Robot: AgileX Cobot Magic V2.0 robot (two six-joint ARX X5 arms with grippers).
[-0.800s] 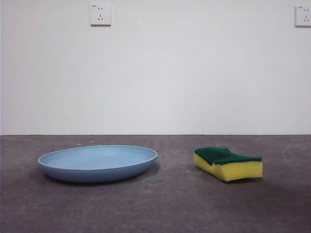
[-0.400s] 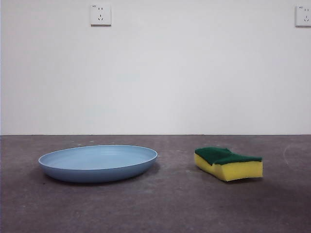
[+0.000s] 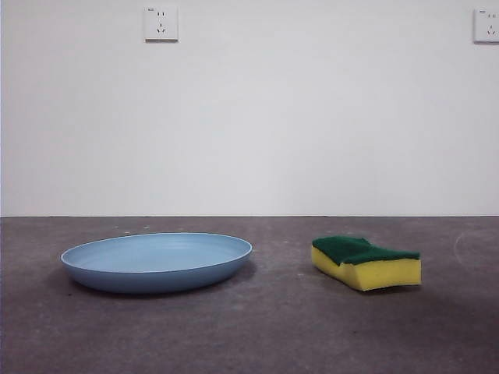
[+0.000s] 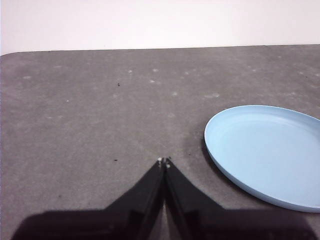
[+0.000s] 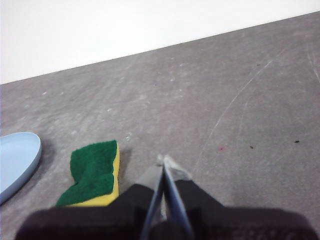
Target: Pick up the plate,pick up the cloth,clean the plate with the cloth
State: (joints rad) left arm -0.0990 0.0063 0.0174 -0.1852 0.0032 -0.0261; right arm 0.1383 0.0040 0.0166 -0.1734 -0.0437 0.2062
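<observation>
We see even, soft, bright light; the plate and sponge cast faint shadows on the worktop. Both wrist views look softer, their pincer bases dark and blurred at the edge

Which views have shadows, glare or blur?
Front view: even light, soft shadows under the plate and sponge, no glare. Left wrist view: soft, dark shadow beside the plate. Right wrist view: slightly soft, right gripper blurred.

No readable text is showing anywhere. The two wall sockets are each carrying a tiny mark at the top corner, too small to read.
</observation>
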